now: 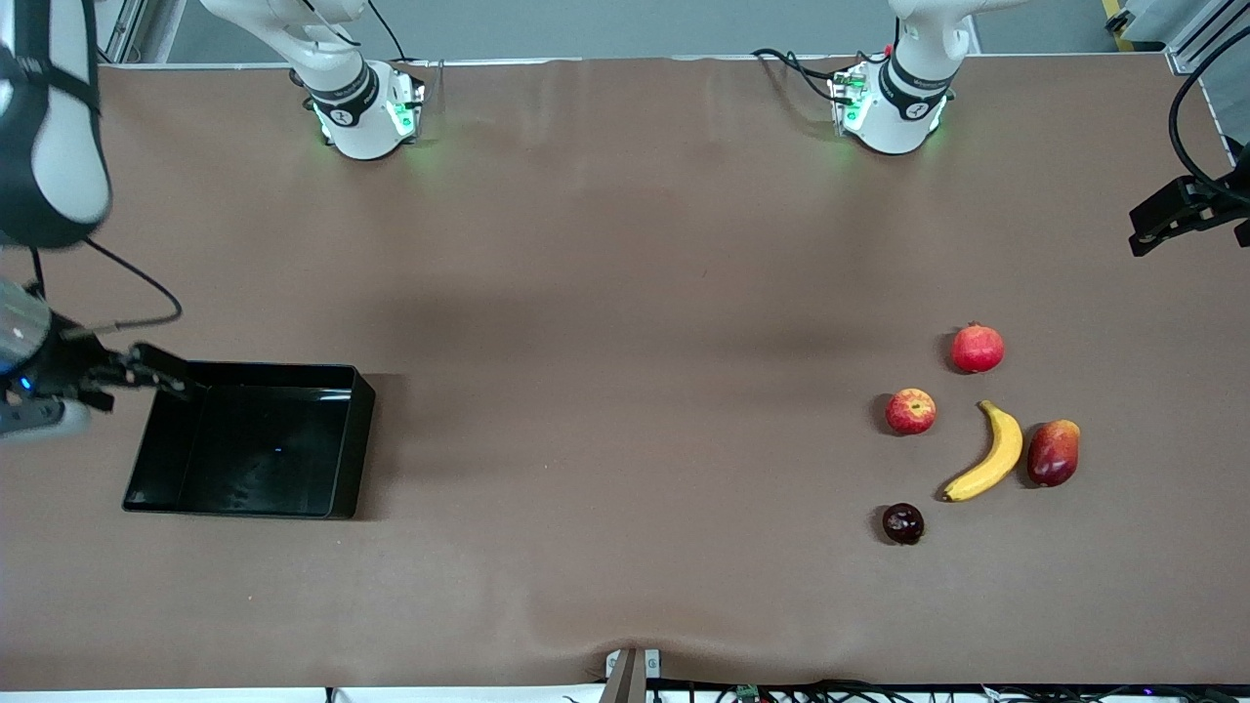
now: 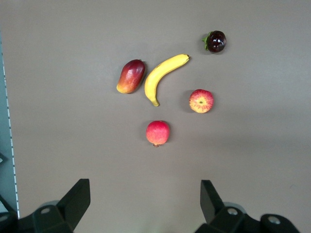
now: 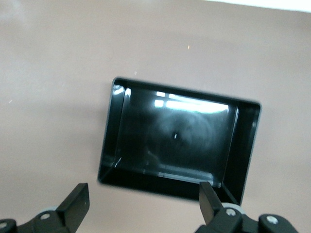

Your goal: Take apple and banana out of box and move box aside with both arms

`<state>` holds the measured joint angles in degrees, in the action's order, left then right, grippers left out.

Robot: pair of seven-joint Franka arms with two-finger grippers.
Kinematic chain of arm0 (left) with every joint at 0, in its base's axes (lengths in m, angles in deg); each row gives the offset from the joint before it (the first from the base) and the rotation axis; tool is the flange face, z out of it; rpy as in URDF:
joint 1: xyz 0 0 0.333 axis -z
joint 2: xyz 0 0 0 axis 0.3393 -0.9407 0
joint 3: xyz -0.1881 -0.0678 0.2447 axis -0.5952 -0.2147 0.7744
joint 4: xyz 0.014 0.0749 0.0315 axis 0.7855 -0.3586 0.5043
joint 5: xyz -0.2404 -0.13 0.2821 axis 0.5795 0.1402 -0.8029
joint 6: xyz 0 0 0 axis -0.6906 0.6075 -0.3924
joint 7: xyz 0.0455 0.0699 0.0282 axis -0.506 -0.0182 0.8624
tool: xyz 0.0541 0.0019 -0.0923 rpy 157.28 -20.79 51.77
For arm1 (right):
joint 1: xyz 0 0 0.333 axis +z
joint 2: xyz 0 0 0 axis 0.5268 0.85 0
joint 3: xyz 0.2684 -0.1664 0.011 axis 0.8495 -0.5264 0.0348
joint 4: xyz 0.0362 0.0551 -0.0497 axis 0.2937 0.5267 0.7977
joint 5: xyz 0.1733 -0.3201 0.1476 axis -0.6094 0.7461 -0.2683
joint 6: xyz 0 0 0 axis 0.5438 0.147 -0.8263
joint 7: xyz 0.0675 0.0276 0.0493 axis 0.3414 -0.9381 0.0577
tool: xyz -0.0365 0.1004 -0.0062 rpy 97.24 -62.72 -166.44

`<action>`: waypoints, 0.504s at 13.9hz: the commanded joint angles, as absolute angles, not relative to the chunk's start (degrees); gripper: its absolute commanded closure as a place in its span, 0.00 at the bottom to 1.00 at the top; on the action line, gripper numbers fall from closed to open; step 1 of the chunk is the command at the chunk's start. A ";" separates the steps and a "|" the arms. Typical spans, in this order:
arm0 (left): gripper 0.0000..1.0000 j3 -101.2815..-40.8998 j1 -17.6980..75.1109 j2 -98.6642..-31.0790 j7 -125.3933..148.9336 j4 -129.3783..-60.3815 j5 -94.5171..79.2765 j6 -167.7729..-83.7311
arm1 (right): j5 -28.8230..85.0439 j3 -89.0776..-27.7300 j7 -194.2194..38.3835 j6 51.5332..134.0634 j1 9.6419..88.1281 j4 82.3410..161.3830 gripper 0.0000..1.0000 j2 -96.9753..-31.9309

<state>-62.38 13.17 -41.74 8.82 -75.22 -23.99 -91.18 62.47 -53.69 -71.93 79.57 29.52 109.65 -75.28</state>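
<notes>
All five fruits, apple (image 1: pixel 910 411) and banana (image 1: pixel 987 453) included, lie on the surface; box (image 1: pixel 252 439) empty. We see left gripper (image 2: pixel 145 200) and right gripper (image 3: pixel 144 203) spread apart, holding nothing; task looks unfinished.

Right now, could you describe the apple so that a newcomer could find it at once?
Look at the fruit cluster toward the left arm's end of the table, away from the black box. The apple lies beside the banana, nearer the camera than the pomegranate. It alone is round, red with yellowish streaks.
</notes>
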 commanded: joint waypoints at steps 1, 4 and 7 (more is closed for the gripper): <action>0.00 -54.12 20.50 -38.20 7.78 -78.48 -23.20 -91.03 | 63.55 -54.54 -77.05 73.80 31.52 112.31 0.00 -81.92; 0.00 -50.14 23.51 -36.97 6.38 -79.98 -23.12 -91.64 | 64.08 -54.98 -81.44 68.25 33.36 112.40 0.00 -86.23; 0.00 -46.09 27.47 -36.61 6.29 -80.68 -23.12 -91.65 | 64.17 -54.98 -85.31 63.24 34.07 112.40 0.00 -90.10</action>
<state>-48.27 25.17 -38.40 7.14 -78.56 -23.95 -91.12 63.07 -54.18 -82.54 64.72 32.78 110.07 -86.47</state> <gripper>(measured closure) 0.000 0.000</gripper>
